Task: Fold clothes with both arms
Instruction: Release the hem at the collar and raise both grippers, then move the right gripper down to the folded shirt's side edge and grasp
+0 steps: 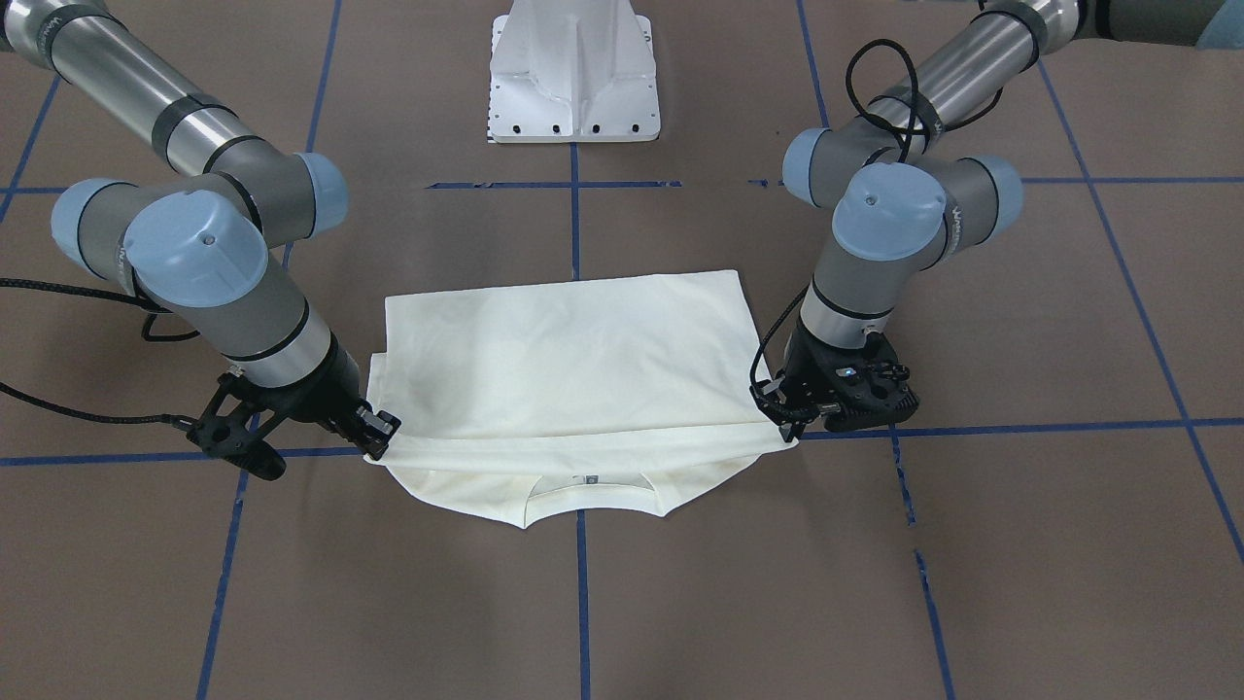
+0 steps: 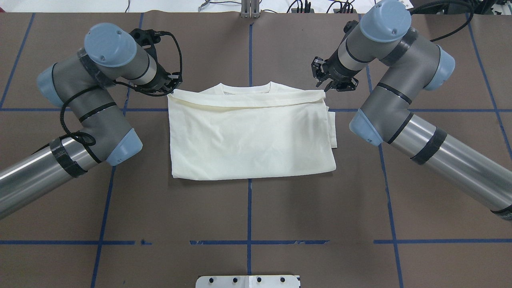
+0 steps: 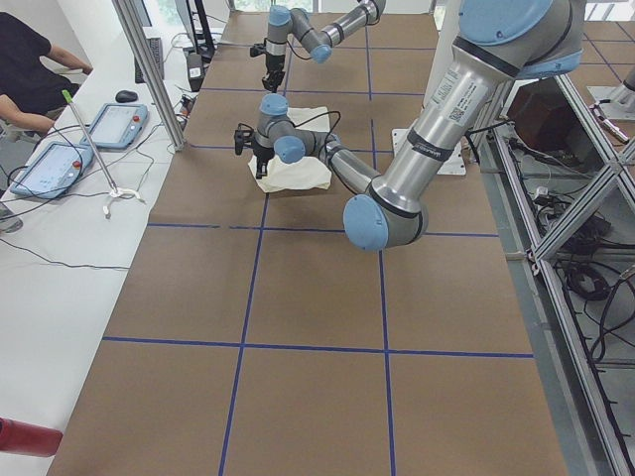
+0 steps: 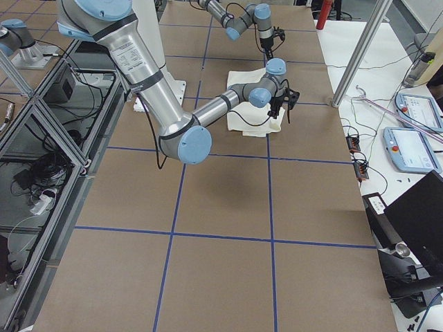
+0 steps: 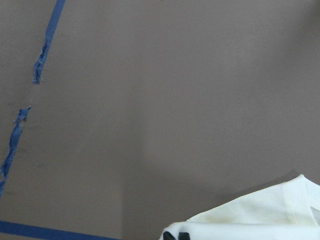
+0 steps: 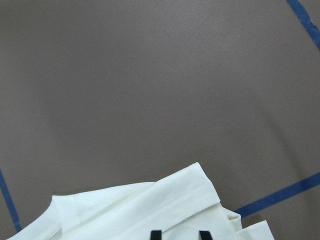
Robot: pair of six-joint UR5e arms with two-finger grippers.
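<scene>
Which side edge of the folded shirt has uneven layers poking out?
The edge by the right gripper: the shirt layers step out there; the left gripper side is flush.

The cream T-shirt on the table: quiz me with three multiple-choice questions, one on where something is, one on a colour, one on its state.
1. Relative to the robot's white base, where is the T-shirt's neckline?
A: on the edge nearest the base. B: on the edge farthest from it. C: tucked out of sight.
2. What colour are the tape lines on the table?
A: blue. B: red. C: yellow.
3. How does the T-shirt lie?
A: spread flat, sleeves out. B: hanging in the air. C: folded, plain side up.

Answers: 1 B, the front-facing view shows the neckline at the bottom, opposite the base. 2 A, every line is blue. 3 C, layered edges show and no print.
</scene>
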